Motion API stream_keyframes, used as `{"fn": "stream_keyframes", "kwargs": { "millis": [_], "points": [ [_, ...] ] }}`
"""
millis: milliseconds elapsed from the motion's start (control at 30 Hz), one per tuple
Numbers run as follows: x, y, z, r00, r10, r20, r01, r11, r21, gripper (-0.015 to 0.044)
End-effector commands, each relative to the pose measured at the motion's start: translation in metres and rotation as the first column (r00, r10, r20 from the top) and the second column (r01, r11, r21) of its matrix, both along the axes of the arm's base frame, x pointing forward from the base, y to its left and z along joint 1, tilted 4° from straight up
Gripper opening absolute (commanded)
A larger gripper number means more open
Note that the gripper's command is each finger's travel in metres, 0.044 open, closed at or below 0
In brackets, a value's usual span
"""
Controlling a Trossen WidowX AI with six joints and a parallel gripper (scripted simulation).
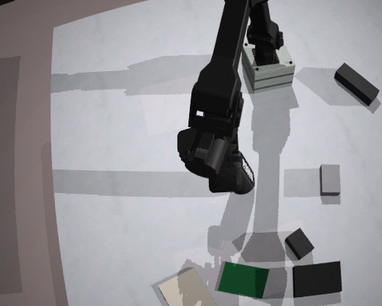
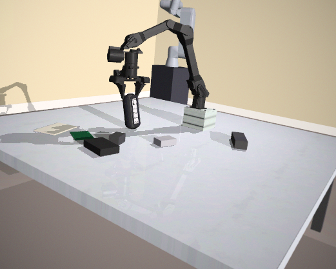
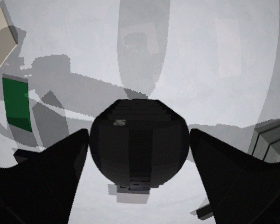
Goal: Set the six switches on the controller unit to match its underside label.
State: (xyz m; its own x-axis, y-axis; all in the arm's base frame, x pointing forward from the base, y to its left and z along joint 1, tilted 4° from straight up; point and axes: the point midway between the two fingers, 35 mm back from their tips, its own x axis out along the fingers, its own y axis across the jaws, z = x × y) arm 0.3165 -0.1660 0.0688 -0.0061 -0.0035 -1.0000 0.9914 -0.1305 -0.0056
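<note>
The dark grey controller unit hangs on end, nearly upright, between the fingertips of my gripper. The gripper points down and is shut on the unit's upper end. The unit appears raised above the bench. Its long face with a white strip of dark marks, apparently the label, faces the exterior view; the marks are too small to read surely. The wrist view shows mainly the unit's dark end. The rocker switches and their settings are not readable now.
A green board, black box, small dark block, cream plate, pale grey block and long dark block lie around. The arm stands on a pale pedestal.
</note>
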Motion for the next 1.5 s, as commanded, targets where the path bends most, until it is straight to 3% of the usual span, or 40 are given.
{"fn": "stream_keyframes", "kwargs": {
  "millis": [0,1467],
  "points": [
    [-0.001,-0.004,-0.005,1.0,0.001,-0.013,-0.001,1.0,-0.011,0.0338],
    [-0.006,-0.037,-0.017,1.0,0.001,-0.018,-0.002,0.999,-0.047,0.0338]
  ]
}}
